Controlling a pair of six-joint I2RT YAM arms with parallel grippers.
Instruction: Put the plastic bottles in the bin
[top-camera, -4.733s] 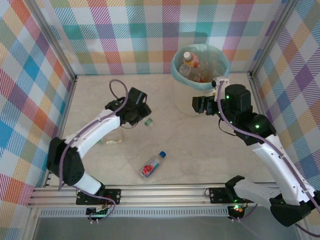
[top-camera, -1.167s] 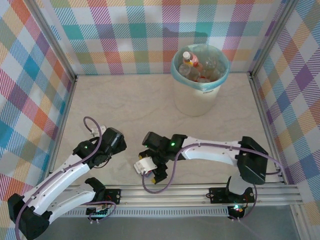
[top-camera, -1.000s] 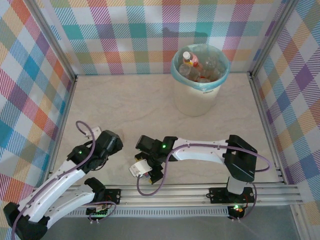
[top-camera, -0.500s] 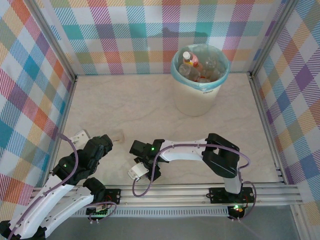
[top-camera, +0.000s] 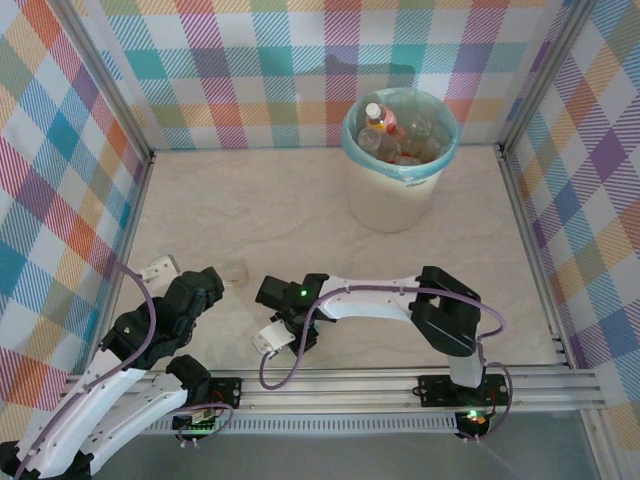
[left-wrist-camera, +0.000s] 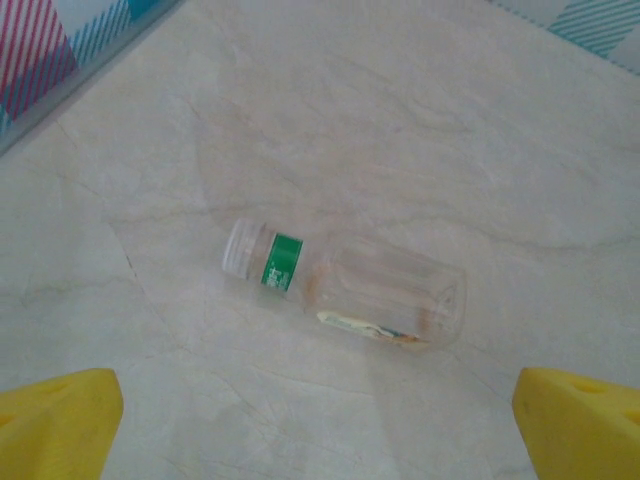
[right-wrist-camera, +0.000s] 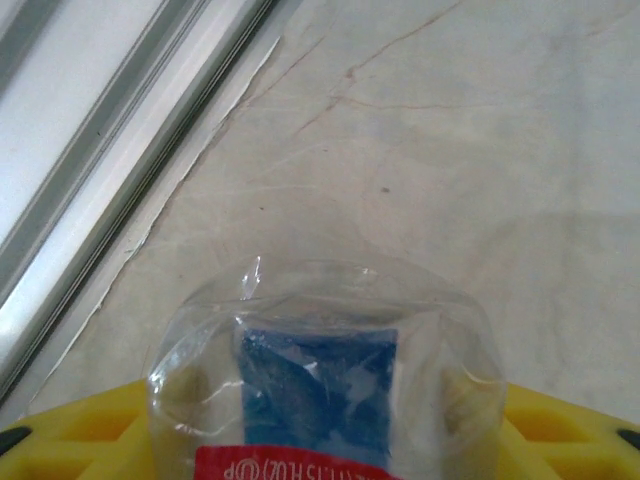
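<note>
Down at the near edge, the right gripper (right-wrist-camera: 320, 412) is low over the table (top-camera: 300, 215), its arm reaching across from the right base toward the left. There's a clear bottle (right-wrist-camera: 320, 330) sitting squarely between the yellow fingers (right-wrist-camera: 85, 430), with a red label at its lower edge and a blue patch showing through the plastic. The fingers stand close on either side of it, though from the wrist view I cannot tell whether the pads are pressing or just flanking it — so a grip is not confirmed. A metal rail (right-wrist-camera: 90, 150) runs diagonally just beyond that bottle. Over on the left, the left gripper (left-wrist-camera: 318, 428) hangs wide open with nothing in it, its two yellow tips at the bottom corners of its own camera's view. Ahead of them, apart from both, lies a second clear bottle (left-wrist-camera: 345, 290) on its side, with a green band below a pale cap. At the far side of the table stands the bin (top-camera: 392, 205), upright with its teal liner folded over the rim, and several bottles (top-camera: 378, 118) are already piled inside — a white-capped one on top.
</note>
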